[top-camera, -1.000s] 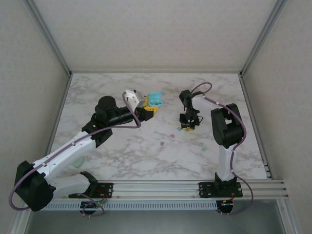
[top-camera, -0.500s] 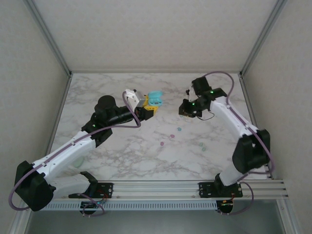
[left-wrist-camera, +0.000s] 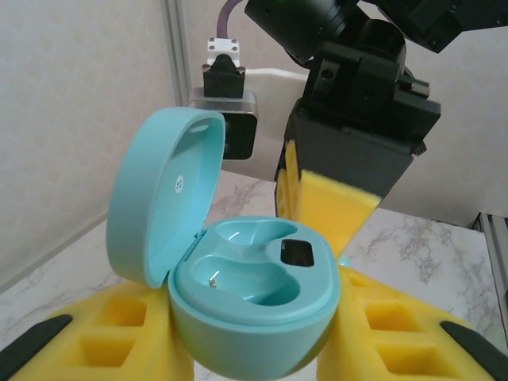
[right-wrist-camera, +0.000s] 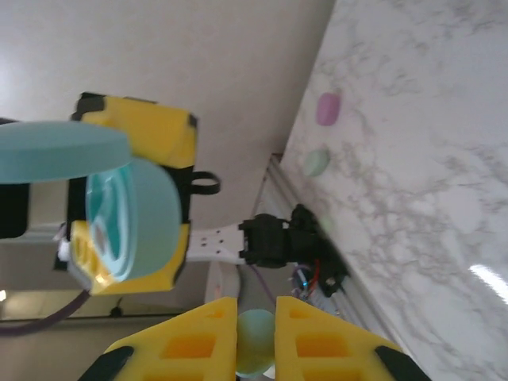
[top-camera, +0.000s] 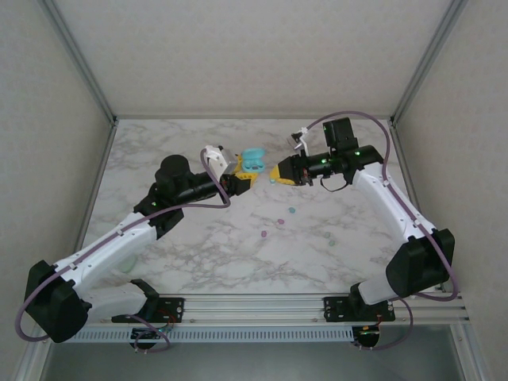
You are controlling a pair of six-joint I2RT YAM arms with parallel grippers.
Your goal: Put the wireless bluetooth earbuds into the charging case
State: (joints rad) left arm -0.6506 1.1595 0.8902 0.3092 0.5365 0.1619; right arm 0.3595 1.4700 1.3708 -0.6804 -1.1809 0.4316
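R fingers (top-camera: 276,173), clenched on a pale teal-green earbud (right-wrist-camera: 255,349), sit just at 3 o'clock of the open charging case (top-camera: 252,160), which L fingers (top-camera: 242,181) grip, sockets up.

Teal charging case (left-wrist-camera: 252,313), lid open; pale green earbud (right-wrist-camera: 255,352) nearby

Above the table's (top-camera: 198,262) far middle: charging case (left-wrist-camera: 254,313) between the left gripper's (top-camera: 242,179) fingers, lid up. Just right of it, right gripper (top-camera: 276,174), one earbud (right-wrist-camera: 255,355) between its fingers. Nearer the arms, right of centre, loose earbuds (top-camera: 291,210) on the tabletop.
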